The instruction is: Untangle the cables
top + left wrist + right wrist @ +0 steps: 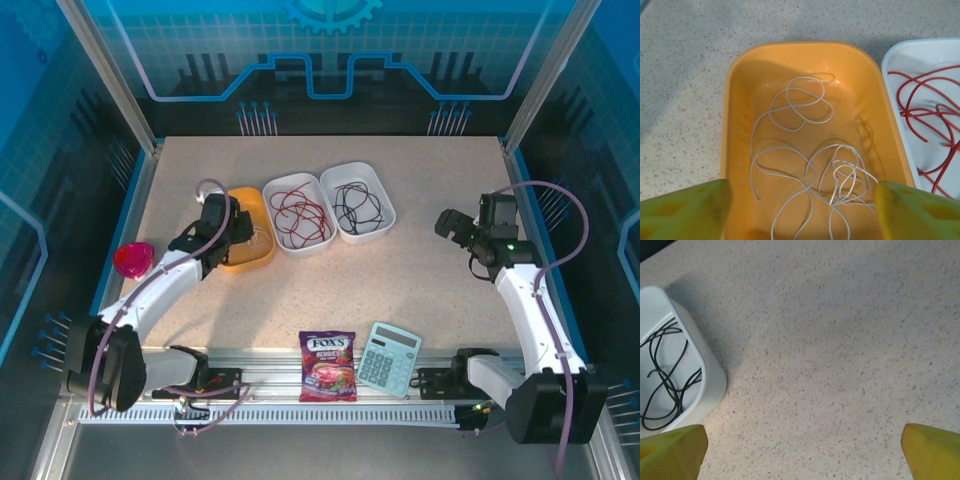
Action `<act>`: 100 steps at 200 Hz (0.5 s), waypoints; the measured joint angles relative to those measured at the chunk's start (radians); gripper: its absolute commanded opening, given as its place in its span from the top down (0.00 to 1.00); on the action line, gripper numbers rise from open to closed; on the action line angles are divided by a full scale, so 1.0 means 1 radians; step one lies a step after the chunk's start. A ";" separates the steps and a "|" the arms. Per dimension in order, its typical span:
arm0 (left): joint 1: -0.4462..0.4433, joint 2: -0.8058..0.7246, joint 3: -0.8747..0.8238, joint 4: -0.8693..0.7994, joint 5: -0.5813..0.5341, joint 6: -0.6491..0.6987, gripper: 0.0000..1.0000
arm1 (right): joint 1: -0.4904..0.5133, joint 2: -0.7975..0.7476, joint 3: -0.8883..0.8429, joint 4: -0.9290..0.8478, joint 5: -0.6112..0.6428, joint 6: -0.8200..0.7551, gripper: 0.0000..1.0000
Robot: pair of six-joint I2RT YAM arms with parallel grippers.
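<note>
Over orange tray (790, 46), left end effector (801, 200), downward-facing (jaws apart)

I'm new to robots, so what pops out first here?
Three trays in a row mid-table: an orange tray holding a whitish cable, then white trays with a red cable and a black cable. The left gripper hangs open over the orange one. A candy bag and calculator lie at the near edge.

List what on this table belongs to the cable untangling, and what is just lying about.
Belongs to the job:
whitish cable in the orange tray
red cable in the middle white tray
black cable in the right white tray

Just lying about:
sweets bag
calculator
pink object by the table's left edge
</note>
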 measured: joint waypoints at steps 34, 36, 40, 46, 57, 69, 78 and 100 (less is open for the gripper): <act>0.005 -0.170 -0.084 0.026 -0.039 -0.010 0.01 | 0.000 -0.066 -0.096 0.073 0.040 -0.049 0.00; 0.005 -0.180 -0.092 0.032 -0.042 -0.008 0.01 | 0.000 -0.069 -0.102 0.080 0.041 -0.053 0.00; 0.008 -0.201 -0.108 0.043 -0.048 -0.001 0.01 | 0.000 -0.078 -0.119 0.097 0.042 -0.061 0.00; 0.010 -0.224 -0.133 0.066 -0.056 0.005 0.01 | 0.000 -0.092 -0.146 0.124 0.041 -0.074 0.00; 0.014 -0.256 -0.185 0.118 -0.072 0.027 0.01 | 0.001 -0.117 -0.201 0.182 0.040 -0.100 0.00; 0.018 -0.275 -0.253 0.199 -0.089 0.056 0.01 | 0.006 -0.140 -0.253 0.247 0.041 -0.125 0.00; 0.019 -0.281 -0.306 0.269 -0.098 0.082 0.01 | 0.016 -0.151 -0.288 0.301 0.041 -0.146 0.00; 0.029 -0.277 -0.453 0.488 -0.108 0.161 0.01 | 0.047 -0.149 -0.365 0.460 0.041 -0.212 0.00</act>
